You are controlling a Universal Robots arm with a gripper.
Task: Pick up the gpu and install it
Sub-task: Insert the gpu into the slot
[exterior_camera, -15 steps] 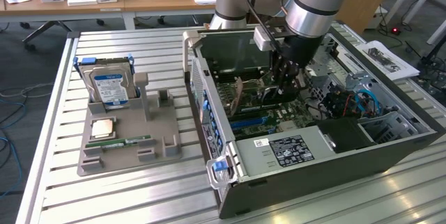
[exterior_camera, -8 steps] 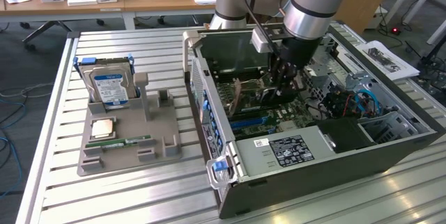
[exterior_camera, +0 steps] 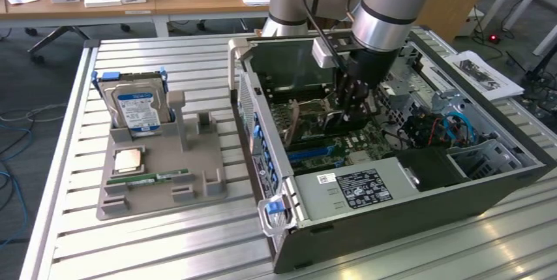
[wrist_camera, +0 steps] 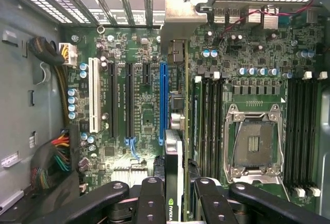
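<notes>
Pincer (wrist_camera: 178,201) clamped on gpu (wrist_camera: 174,157), card held edge-on betw. two black fingers (wrist_camera: 151,198), green logo on its edge. Pincer (exterior_camera: 351,105) sits down inside open PC case (exterior_camera: 400,215), gpu (exterior_camera: 344,122) under it. Directly beneath: motherboard (wrist_camera: 139,115), card parallel to long blue slot (wrist_camera: 163,102), just beside it; seated or not, can't tell. Farther along board, CPU socket (wrist_camera: 255,144). Well away from pincer, toward exterior view's left: grey holder (exterior_camera: 148,195) w/ hard drive (exterior_camera: 137,110) upright and memory stick (exterior_camera: 161,177) flat, on slatted table (exterior_camera: 130,247).
</notes>
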